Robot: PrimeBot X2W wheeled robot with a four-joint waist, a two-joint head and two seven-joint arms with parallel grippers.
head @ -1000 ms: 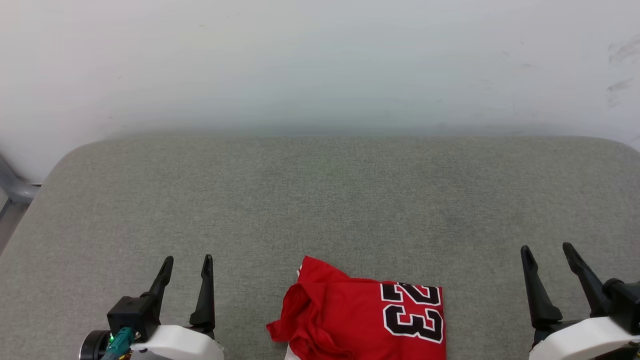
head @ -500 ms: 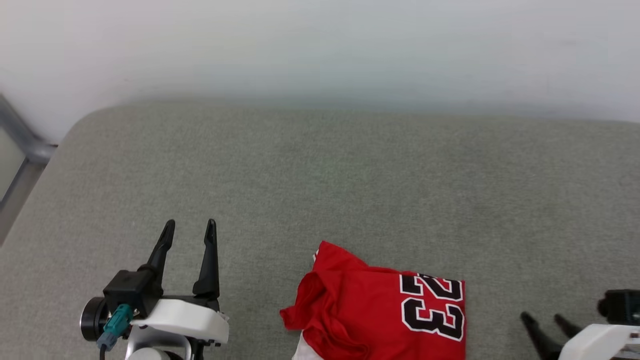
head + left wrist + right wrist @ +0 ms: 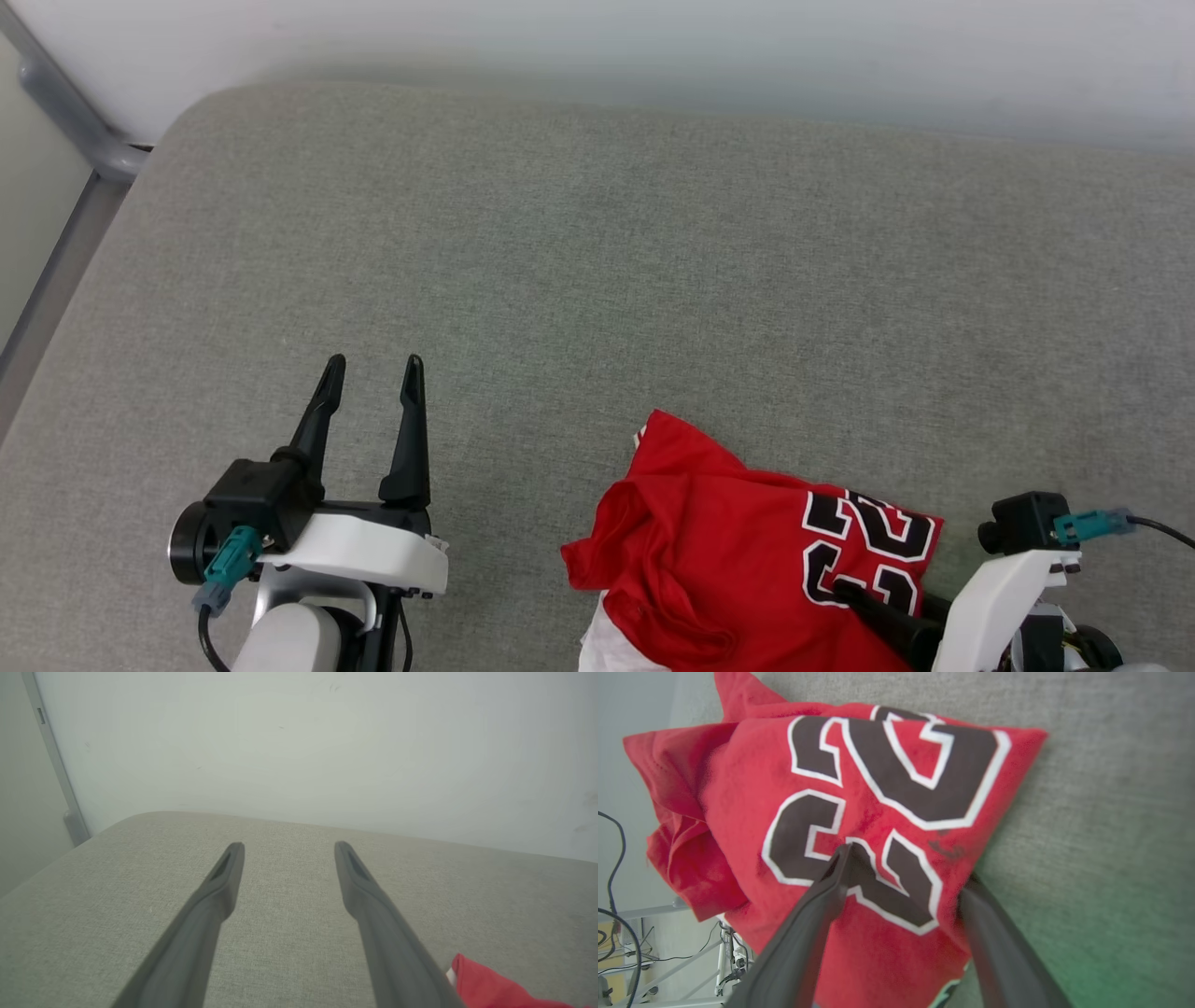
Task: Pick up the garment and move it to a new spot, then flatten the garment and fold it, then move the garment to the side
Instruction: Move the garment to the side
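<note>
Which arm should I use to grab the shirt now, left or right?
Right. The right tool is open and straddles the numbered edge of the shirt. The left tool is open too, but over bare cushion, apart from the shirt.

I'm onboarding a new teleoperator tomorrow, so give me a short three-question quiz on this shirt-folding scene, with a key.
1. True or false: the left claw touches the red jersey T-shirt with black numerals.
2. Which numerals show on the shirt? A) 23 B) 45 C) 10
3. Fill in: at the shirt's edge, the right claw has its two dark fingers ___ (open/shut).
Key: 1 false, it sits apart over the grey fabric cushion; 2 A; 3 open.
</note>
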